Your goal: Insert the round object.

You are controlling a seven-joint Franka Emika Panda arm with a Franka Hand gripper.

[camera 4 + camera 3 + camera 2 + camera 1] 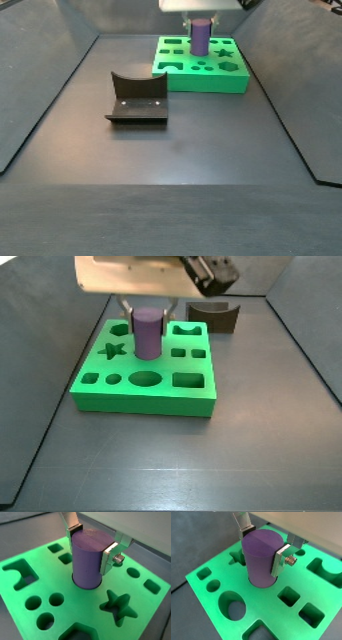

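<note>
The round object (pixel 261 557), a matte purple upright cylinder, stands with its lower end inside a round hole of the green block (pixel 271 612). It shows in both wrist views (pixel 87 562) and both side views (pixel 146 334) (pixel 199 36). My gripper (pixel 263 546) is above the block, shut on the cylinder's upper part, with one silver finger (pixel 281 559) against each side. The gripper also shows in the wrist view (pixel 91 543) and the side view (pixel 147 308). Most of the cylinder stands above the block's top.
The green block (pixel 147 401) has several other shaped holes: a star (pixel 117 606), squares, circles, an oval. The fixture (pixel 136 97), a dark bracket with a curved notch, stands on the floor apart from the block (pixel 214 314). Dark walls enclose the floor.
</note>
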